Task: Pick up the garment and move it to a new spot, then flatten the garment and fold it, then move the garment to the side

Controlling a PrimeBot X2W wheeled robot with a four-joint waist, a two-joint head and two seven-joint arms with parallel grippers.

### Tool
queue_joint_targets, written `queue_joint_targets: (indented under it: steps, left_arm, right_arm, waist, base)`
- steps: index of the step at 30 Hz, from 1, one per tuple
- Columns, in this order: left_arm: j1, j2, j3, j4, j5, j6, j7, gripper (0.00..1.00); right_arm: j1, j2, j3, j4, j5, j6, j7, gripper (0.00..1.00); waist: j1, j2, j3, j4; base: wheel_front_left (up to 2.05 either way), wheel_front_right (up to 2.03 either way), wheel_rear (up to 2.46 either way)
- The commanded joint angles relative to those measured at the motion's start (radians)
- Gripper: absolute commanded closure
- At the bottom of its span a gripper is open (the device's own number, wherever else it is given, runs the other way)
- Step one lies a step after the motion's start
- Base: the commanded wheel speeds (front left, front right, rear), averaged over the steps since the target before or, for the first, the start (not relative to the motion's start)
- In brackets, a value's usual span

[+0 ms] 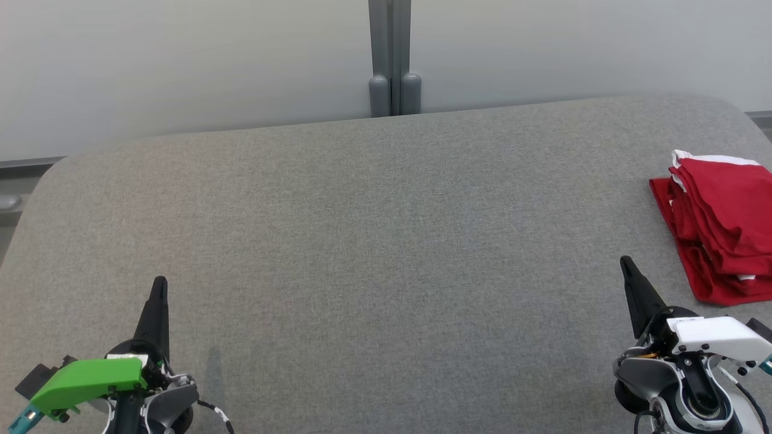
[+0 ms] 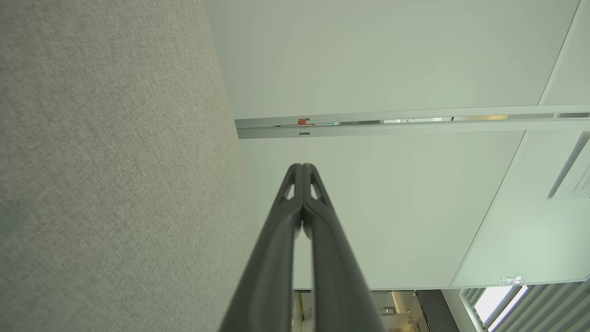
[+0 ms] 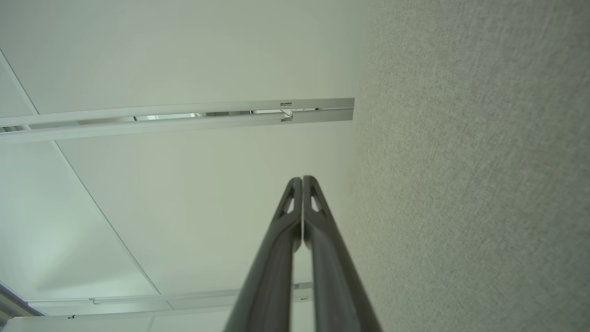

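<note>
Red garment, head view: folded on grey table, just beyond and outboard of my right hand; left hand well apart from it.
Left wrist view: left hand pressed together, empty.
Right wrist view: right hand likewise.
Risk, I judge: a careless right-hand sweep could snag and unfold it.

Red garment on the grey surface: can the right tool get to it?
Probably yes: the red garment lies close beside the shut right tool, with only bare grey surface between them.
</note>
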Motion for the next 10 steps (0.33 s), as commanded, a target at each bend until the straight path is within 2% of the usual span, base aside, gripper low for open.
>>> queue_joint_targets:
  steps: [1, 10]
  left_arm:
    - [-0.011, 0.001, 0.002, -0.001, -0.003, -0.003, 0.003, 1.00]
    - [-0.011, 0.001, 0.002, -0.001, -0.003, -0.003, 0.003, 1.00]
  right_arm:
    - [-0.006, -0.001, -0.001, 0.002, 0.007, 0.000, 0.003, 1.00]
    - [-0.006, -0.001, -0.001, 0.002, 0.007, 0.000, 0.003, 1.00]
  waist:
    - [0.0000, 0.0000, 0.000, 0.000]
    - [0.0000, 0.0000, 0.000, 0.000]
  base:
    - [0.00, 0.00, 0.00]
    - [0.00, 0.00, 0.00]
